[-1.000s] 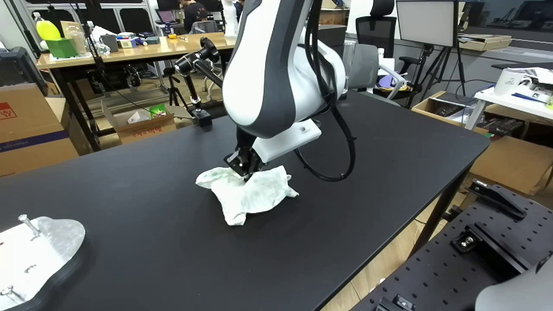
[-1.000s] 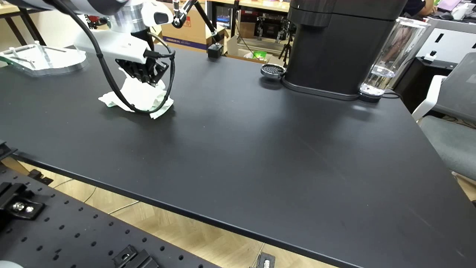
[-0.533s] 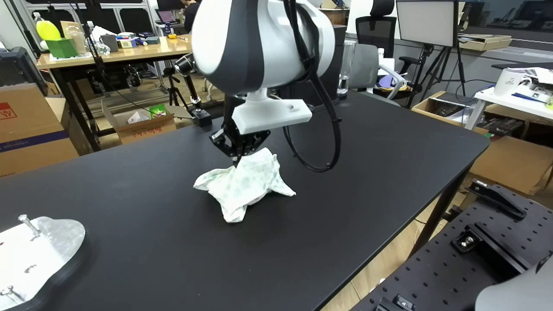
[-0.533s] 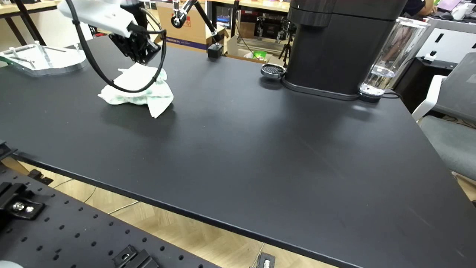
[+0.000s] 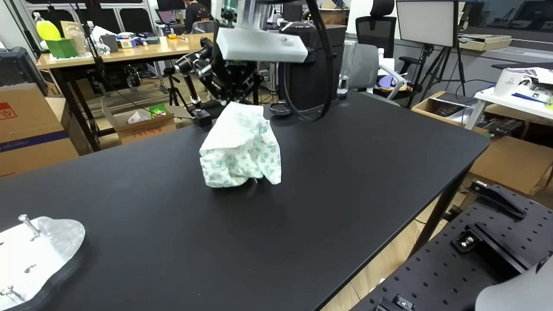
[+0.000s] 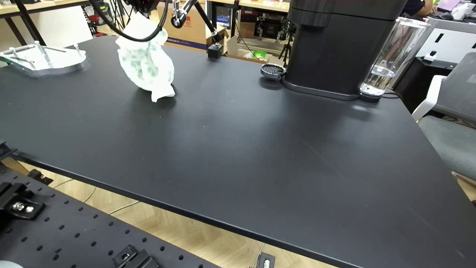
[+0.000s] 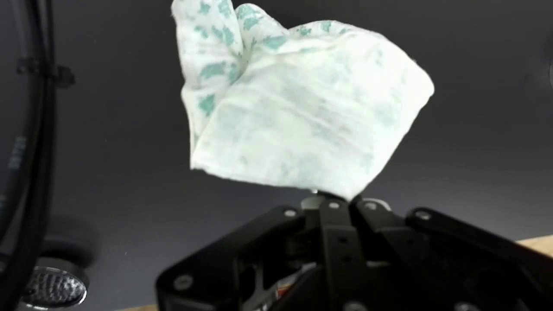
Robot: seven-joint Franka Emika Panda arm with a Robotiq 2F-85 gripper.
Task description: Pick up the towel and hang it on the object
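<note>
Towel (image 5: 242,151) hanging beneath claw (image 7: 351,201); claw pinched together on towel's top corner.

My wrist view is the nearest, looking down past my end effector (image 7: 351,201), which enters at the bottom edge, onto the towel (image 7: 298,116) and the tabletop (image 7: 129,181). In an exterior view I am watched from farther off, the camera angled down across the tabletop toward a wooden desk (image 5: 147,52), with a perforated plate (image 5: 432,263) at lower right. In an exterior view with that plate at lower left, also slanting downward, a black machine (image 6: 334,56) looms large and the top edge crops me. Both exterior views share towel, machine and plate; a round grate (image 7: 56,283) shows in all three.
</note>
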